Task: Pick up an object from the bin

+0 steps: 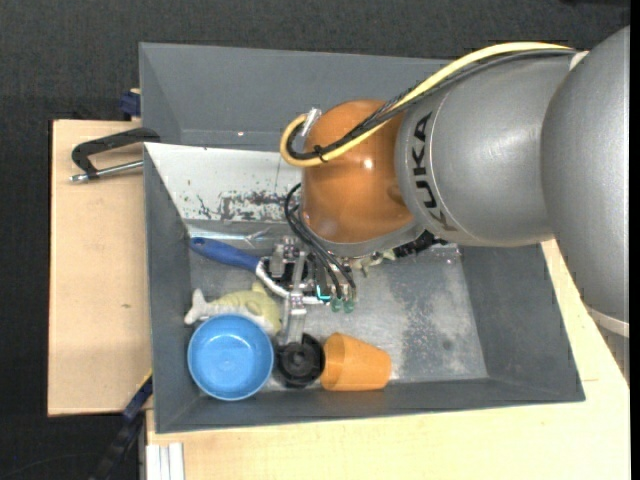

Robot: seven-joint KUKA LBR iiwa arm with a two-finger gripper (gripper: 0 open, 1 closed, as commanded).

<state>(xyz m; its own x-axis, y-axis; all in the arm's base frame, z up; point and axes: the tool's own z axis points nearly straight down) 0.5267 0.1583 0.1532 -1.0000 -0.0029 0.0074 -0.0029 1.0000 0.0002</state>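
Black round cap [298,361] sits just under the gripper [297,316]; gripper's opening cannot be told. Arm comes in from the right, wrist pointing down. Blue bowl [230,359] to gripper's lower left, orange cup [357,364] lower right, cream toy [240,308] left.

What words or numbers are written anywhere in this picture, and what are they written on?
"UKA": black letters running sideways on the grey arm, right beside its orange cover; the start of the word is hidden.
Nothing can be read on the blue bowl, the orange cup or the other things in the bin.
The dark speckles on the bin's back wall are marks, not letters.
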